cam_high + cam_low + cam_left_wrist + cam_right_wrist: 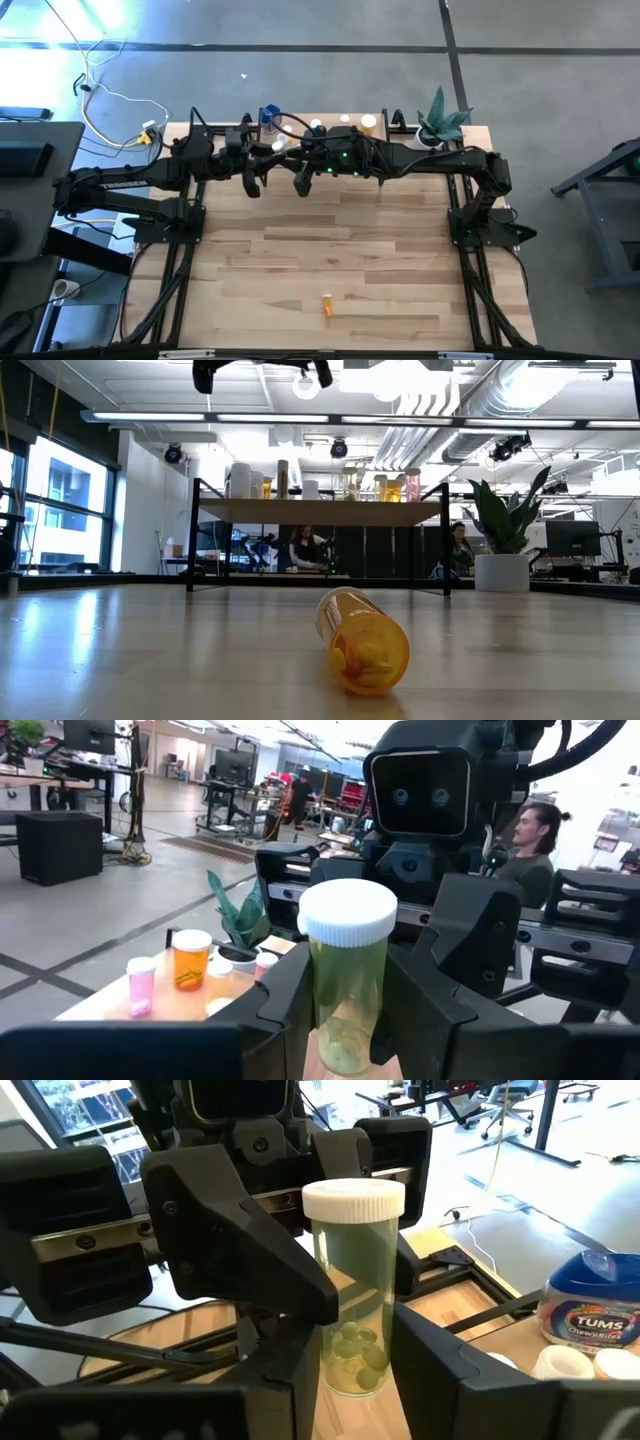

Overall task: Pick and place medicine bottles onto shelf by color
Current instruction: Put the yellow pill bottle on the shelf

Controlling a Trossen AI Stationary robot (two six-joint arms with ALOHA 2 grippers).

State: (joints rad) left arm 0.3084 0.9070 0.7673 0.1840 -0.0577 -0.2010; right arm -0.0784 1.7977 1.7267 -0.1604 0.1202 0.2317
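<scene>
A green pill bottle (345, 985) with a white cap (352, 1198) stands upright in the air in front of the shelf (320, 511), over the far part of the table. My left gripper (345, 1030) and my right gripper (350, 1380) face each other, the left shut on it, the right part open around it. On the shelf stand a pink bottle (141, 986), an orange one (190, 960), white ones (316, 127) and a blue-topped one (590, 1302). Another orange bottle (365, 640) lies on its side on the table's near part (327, 305). My left gripper pinches the green bottle's body (330, 1010) below the cap between its two fingers, coming level from the table's left. The bottle stays upright, clear of the table. My right gripper has the lower body (338, 1365) between its two fingers, reaching from the table's right, nearly level.
A potted plant (440, 122) stands at the shelf's right end. The shelf's black legs (193, 535) rise from the far tabletop. People sit in the room beyond the table (305, 548). Bare wood (330, 240) lies between the arms and the fallen orange bottle.
</scene>
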